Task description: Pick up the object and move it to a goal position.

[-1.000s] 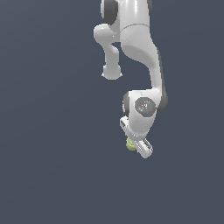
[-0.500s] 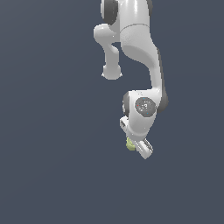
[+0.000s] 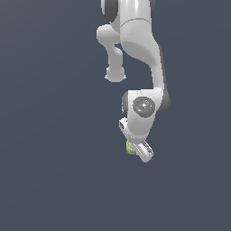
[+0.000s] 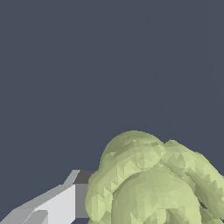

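In the exterior view, a little toward its right, you have the white, glossy robot arm (image 3: 135, 49) reaching down from the upper edge, bending at a rounded wrist joint with a dark circular cap. Below that joint sits the white hand (image 3: 137, 151), tilted so that it points down and toward the exterior view's right. Tucked against the hand on the exterior view's left is the small pale yellow-green knobbly lump (image 3: 131, 148); you see only a sliver of it there, because the hand covers most of it.

Turn to the wrist view and the same lump (image 4: 153, 183) fills much of the picture near the lens. Its surface is a swirl of rounded, overlapping folds, faceted like a coarse mesh. One white finger with a dark grey pad (image 4: 65, 201) lies right against the lump's side, touching it. The opposite finger is hidden, so you cannot confirm contact on that side, yet the lump sits between the hand's parts and the hand appears clenched on it.

Behind everything you have a flat, even slate-blue background (image 3: 54, 135). From these views you cannot tell whether the lump rests on a surface or hangs clear.
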### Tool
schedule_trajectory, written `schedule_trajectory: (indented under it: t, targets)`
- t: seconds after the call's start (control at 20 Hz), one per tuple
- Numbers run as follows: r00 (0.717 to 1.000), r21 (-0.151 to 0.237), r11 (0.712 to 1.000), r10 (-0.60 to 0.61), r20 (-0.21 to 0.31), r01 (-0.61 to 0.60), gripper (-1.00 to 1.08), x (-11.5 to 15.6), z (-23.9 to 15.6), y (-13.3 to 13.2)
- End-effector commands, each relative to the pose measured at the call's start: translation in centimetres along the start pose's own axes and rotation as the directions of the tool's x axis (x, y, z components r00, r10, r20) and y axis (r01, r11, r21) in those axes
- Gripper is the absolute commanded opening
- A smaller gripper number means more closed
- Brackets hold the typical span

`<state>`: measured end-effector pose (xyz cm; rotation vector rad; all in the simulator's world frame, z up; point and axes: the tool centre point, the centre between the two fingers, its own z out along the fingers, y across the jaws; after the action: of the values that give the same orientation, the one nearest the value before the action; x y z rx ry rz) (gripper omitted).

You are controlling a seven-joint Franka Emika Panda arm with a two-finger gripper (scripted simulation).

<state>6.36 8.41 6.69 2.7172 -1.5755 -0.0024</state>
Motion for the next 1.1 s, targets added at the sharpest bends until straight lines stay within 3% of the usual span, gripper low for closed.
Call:
schedule_trajectory:
  t: [0.0, 1.05]
  targets:
    - [1.000, 0.001, 1.000, 0.002, 0.000, -0.002, -1.00, 1.7, -1.3, 0.8]
    - [1.000, 0.001, 1.000, 0.001, -0.001, -0.001, -1.00, 19.7, -15.8, 9.1]
